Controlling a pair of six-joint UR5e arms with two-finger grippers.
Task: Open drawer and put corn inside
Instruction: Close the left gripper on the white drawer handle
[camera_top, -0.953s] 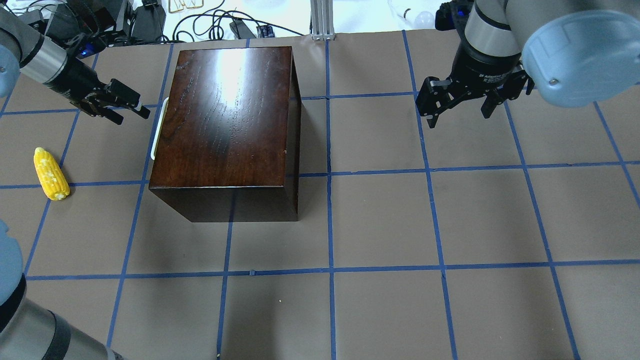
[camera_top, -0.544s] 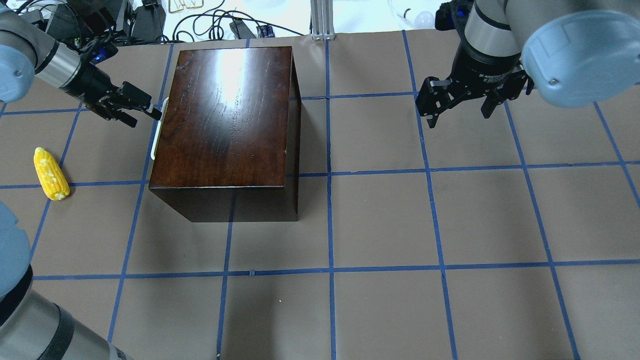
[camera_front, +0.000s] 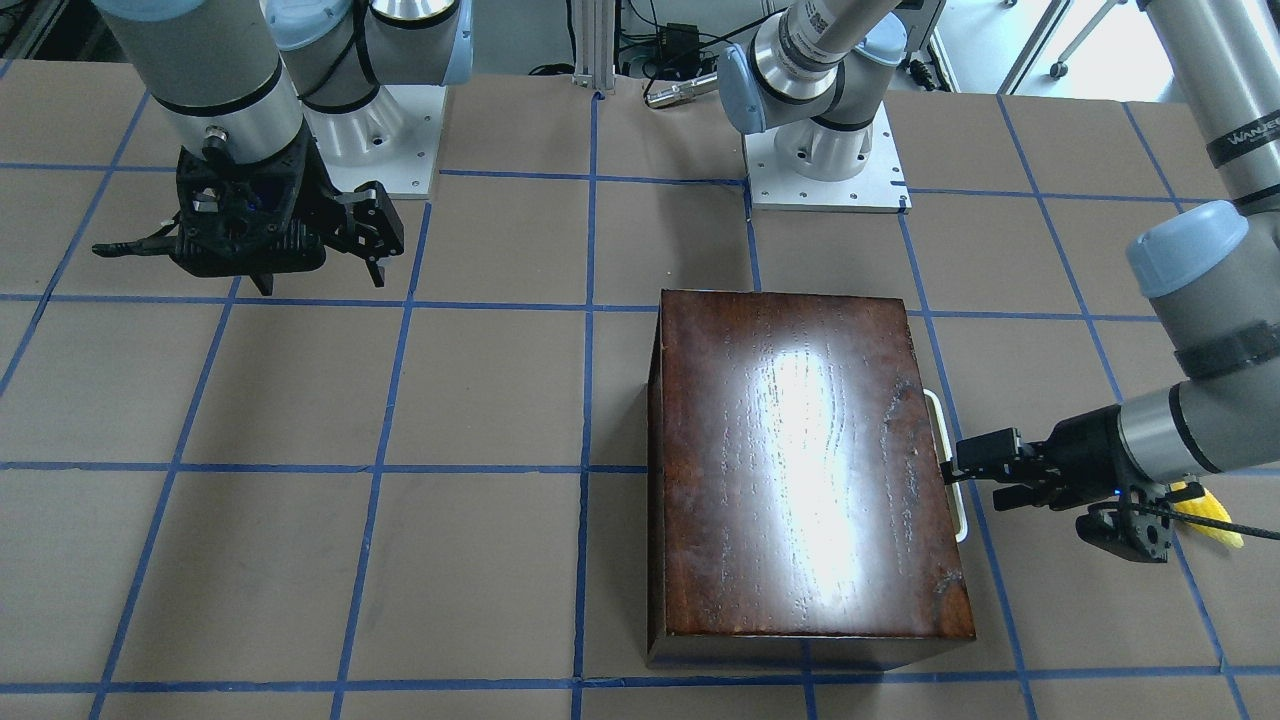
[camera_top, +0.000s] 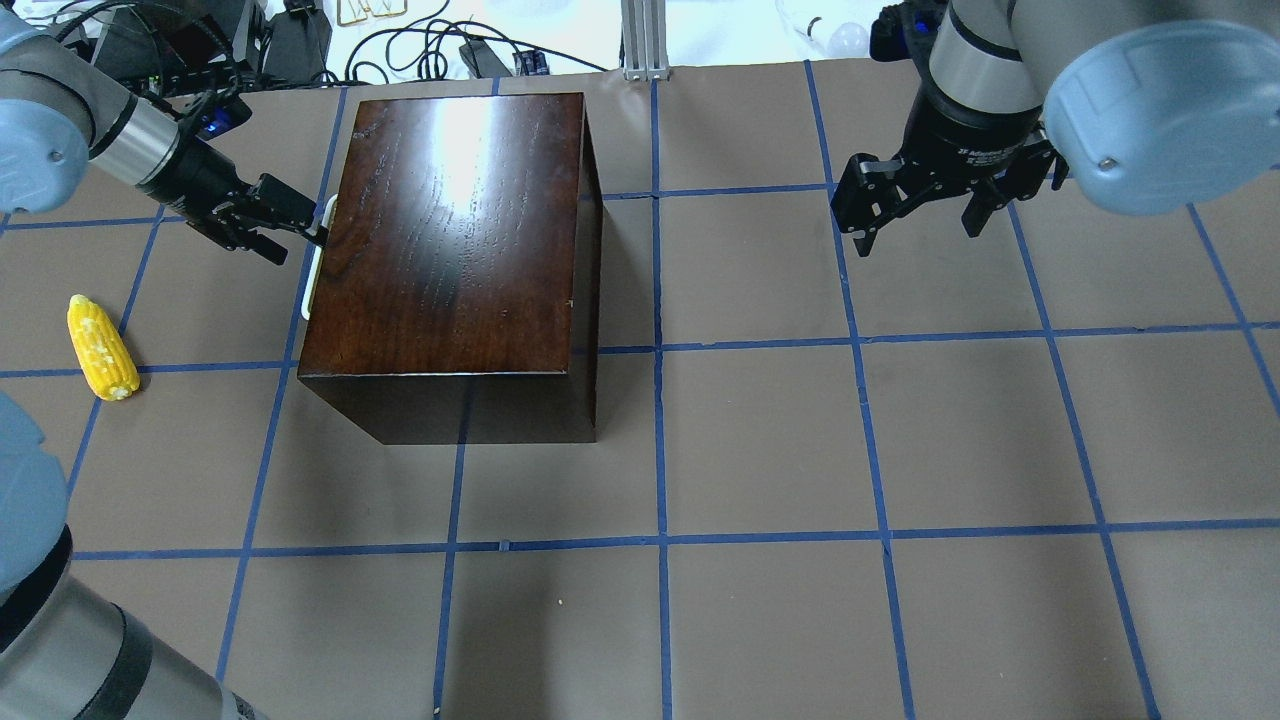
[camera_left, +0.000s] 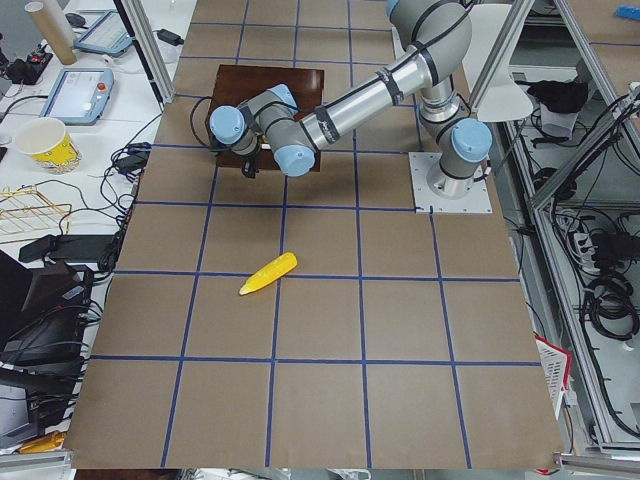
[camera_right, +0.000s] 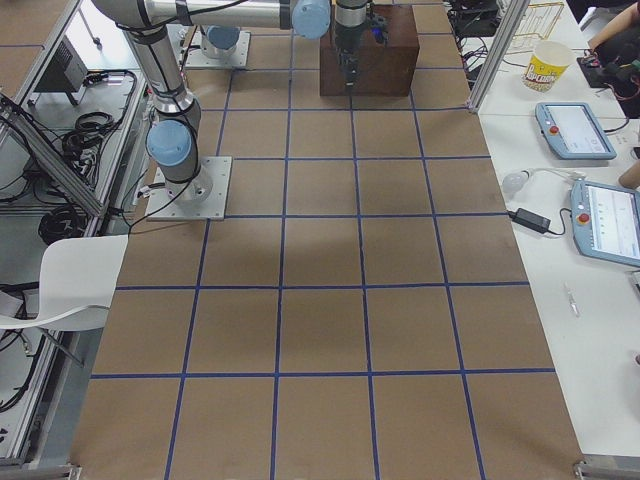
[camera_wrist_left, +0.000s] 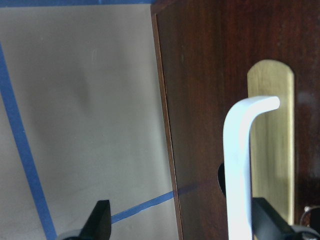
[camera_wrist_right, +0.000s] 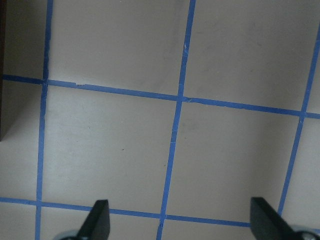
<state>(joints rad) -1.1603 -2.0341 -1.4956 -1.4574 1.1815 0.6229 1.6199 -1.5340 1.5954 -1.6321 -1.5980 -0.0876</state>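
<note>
The glossy dark-brown box (camera_top: 455, 230) stands on the table with its drawer shut. The drawer's dark front panel (camera_wrist_left: 200, 100) and white loop handle (camera_wrist_left: 239, 170) fill the right half of the left wrist view. The handle also shows in the overhead view (camera_top: 315, 262) and the front-facing view (camera_front: 950, 470). My left gripper (camera_top: 298, 232) is open at the handle's far end, with the handle between its fingers, close to one fingertip (camera_wrist_left: 265, 220). The yellow corn (camera_top: 100, 347) lies on the table to the left of the box, apart from both grippers. My right gripper (camera_top: 918, 215) is open and empty above the table at the far right.
Blue tape lines divide the brown table into squares. Cables and equipment lie beyond the far edge, with an aluminium post (camera_top: 645, 40) behind the box. The arm bases (camera_front: 825, 160) stand at the robot's side of the table.
My left gripper has moved right, from open table beside the box up to the drawer handle, still open. The right arm, the box and the corn have not moved.
</note>
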